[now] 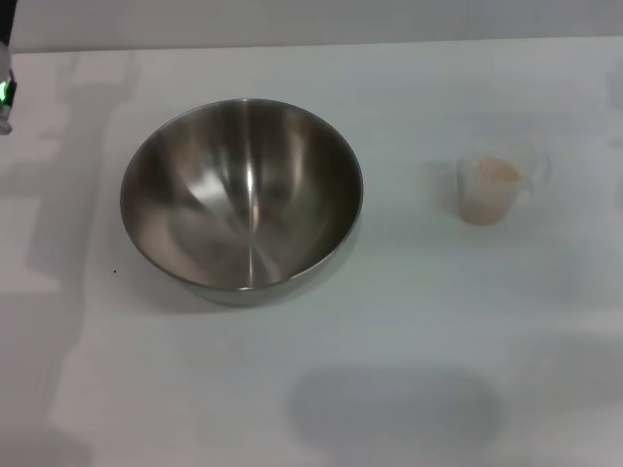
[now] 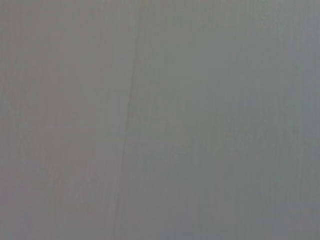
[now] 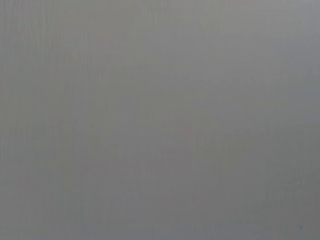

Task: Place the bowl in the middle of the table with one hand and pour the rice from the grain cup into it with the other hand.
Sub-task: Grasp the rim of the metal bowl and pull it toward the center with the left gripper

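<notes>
White matte bench (image 1: 409, 331) fills the head view, with a pale wall strip along its far edge. Bowl (image 1: 241, 193): large stainless-steel vessel standing upright on the bench, left of centre, its brushed inside bare and reflecting light. Grain cup (image 1: 494, 188): small clear plastic cup standing upright on the bench to the right of the bowl, well apart from it. Rice (image 1: 489, 180): pale beige granular mass filling the cup nearly to its top. Left arm: only a dark part with a green light (image 1: 5, 92) shows at the far-left edge of the head view, well clear of the bowl; its end effector is out of view, so its grip cannot be told. Right end effector: not visible in any view. Left wrist view and right wrist view: plain grey surface only, no object discernible. Soft shadows lie on the bench at left and near the front edge.
</notes>
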{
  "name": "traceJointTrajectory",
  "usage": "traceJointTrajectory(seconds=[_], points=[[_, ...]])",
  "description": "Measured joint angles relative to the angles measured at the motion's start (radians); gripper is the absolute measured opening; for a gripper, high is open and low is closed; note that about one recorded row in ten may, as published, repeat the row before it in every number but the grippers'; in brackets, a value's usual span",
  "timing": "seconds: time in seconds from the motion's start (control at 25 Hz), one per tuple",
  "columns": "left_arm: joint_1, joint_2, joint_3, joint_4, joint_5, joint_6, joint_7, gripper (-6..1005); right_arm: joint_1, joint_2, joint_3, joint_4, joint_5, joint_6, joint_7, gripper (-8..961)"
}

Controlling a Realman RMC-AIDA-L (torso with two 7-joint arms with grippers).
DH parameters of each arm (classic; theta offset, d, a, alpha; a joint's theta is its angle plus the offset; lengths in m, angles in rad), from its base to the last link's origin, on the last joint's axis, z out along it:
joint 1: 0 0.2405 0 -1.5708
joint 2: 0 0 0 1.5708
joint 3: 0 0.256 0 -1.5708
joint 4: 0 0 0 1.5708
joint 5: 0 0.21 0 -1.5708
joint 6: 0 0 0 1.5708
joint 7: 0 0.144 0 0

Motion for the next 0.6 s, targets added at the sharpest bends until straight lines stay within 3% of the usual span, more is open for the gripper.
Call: traceJointTrajectory(seconds=[0.04,0.12,0.36,0.44,0.48,0.6], points=[[0.013,0.009,-0.004,-0.075,0.001,-0.1,0.003,840,0.0,0.0,0.0,0.0,0.001,0.0,0.0,675],[0.02,0.015,-0.008,-0.116,0.003,-0.153,0.004,840,0.0,0.0,0.0,0.0,0.001,0.0,0.0,675],[0.072,0.058,-0.055,-0.424,0.031,-0.527,0.005,841,-0.002,0.0,0.0,0.0,0.003,0.0,0.0,675],[0.098,0.061,-0.115,-0.583,0.082,-0.727,0.005,841,-0.003,0.0,0.0,0.0,0.003,0.0,0.0,675],[0.098,0.061,-0.115,-0.583,0.082,-0.727,0.005,841,-0.003,0.0,0.0,0.0,0.003,0.0,0.0,675],[0.117,0.055,-0.175,-0.713,0.113,-0.902,0.007,841,-0.003,0.0,0.0,0.002,0.004,0.0,0.0,675]])
